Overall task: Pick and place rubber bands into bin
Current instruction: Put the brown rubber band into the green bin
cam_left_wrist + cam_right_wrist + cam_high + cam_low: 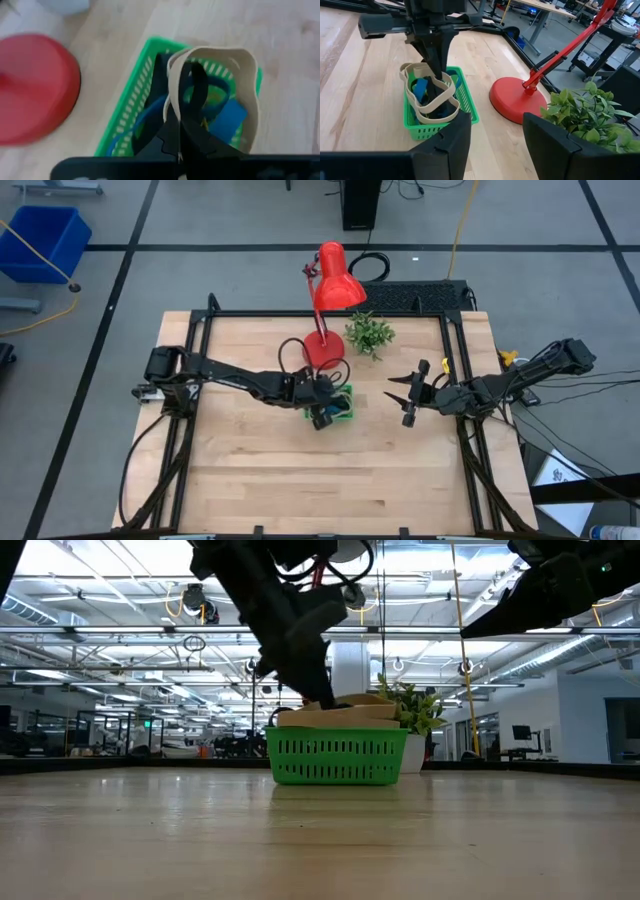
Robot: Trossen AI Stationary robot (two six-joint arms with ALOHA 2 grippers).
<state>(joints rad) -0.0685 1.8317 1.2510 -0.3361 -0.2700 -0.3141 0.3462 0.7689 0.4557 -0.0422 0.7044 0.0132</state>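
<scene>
The green bin (346,413) stands next to the red lamp's base (322,350). It holds tan (437,114), blue (420,87) and black rubber bands, which also show in the left wrist view (220,107). My left gripper (180,95) is over the bin, its fingers reaching into it, shut on a wide tan rubber band (250,95). In the low view the band (340,715) rises above the bin's rim (335,735). My right gripper (393,387) is open and empty to the bin's right, above the table. My left gripper pinches one side of the tan band's loop (173,102) between its two fingers. The fingers (437,60) come from above, pointing down into the bin. The rest of the loop bows out over the bin's contents; its lower part lies in the bin.
The red lamp (335,280) leans over the table just behind the bin. A small potted plant (370,333) stands to the lamp's right and shows close by in the right wrist view (585,115). Bare wood lies toward the near edge (320,480). A blue crate (45,240) is on the floor.
</scene>
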